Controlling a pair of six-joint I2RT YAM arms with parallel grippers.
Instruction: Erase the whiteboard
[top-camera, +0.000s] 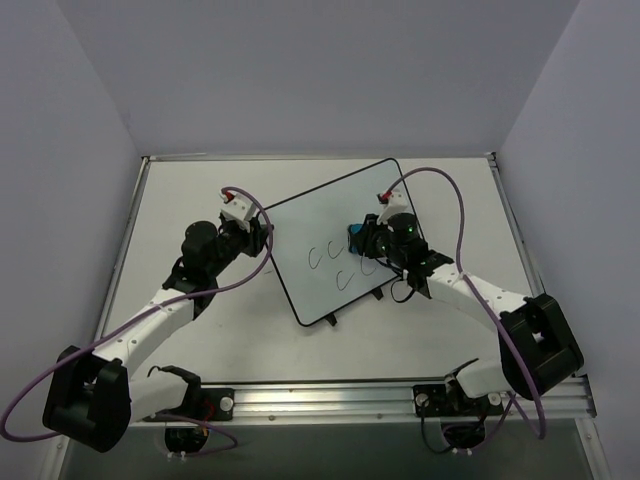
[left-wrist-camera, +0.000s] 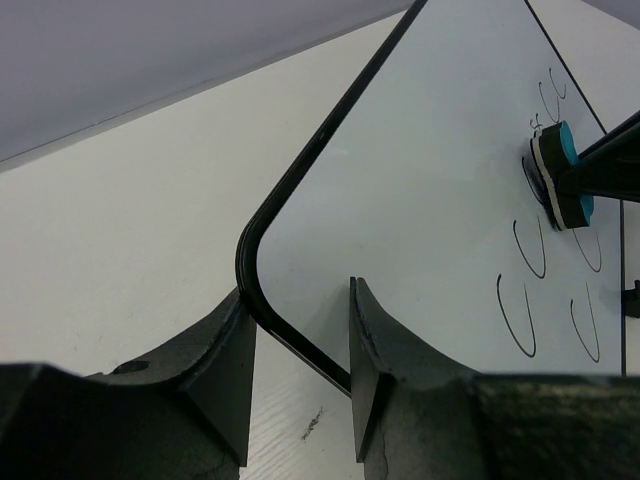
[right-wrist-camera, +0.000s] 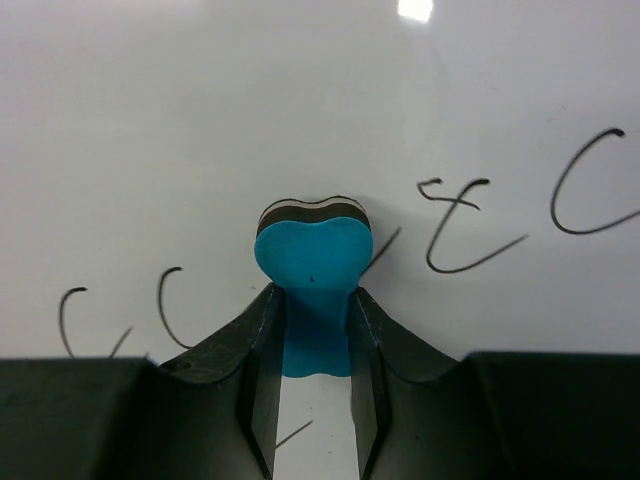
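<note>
The whiteboard (top-camera: 320, 215) lies slanted on the table, white with a thin black frame and black handwritten "c" marks (top-camera: 326, 256) near its lower right. My left gripper (top-camera: 265, 237) holds its left rounded corner: in the left wrist view the frame (left-wrist-camera: 262, 215) runs between the jaws of the gripper (left-wrist-camera: 298, 290), one finger outside the edge and one on the white face (left-wrist-camera: 420, 180). My right gripper (top-camera: 368, 242) is shut on a small blue eraser (top-camera: 355, 238). The eraser (right-wrist-camera: 312, 255) rests pad-down on the board (right-wrist-camera: 200, 120) among the marks (right-wrist-camera: 590, 185), between the gripper's (right-wrist-camera: 314, 292) fingers.
The white table (top-camera: 180, 200) has a raised metal rim (top-camera: 130, 220) on the left and right and a rail (top-camera: 330, 400) along the near edge. Grey walls close in behind and at the sides. Two small black feet (top-camera: 330, 322) jut from the board's near long edge.
</note>
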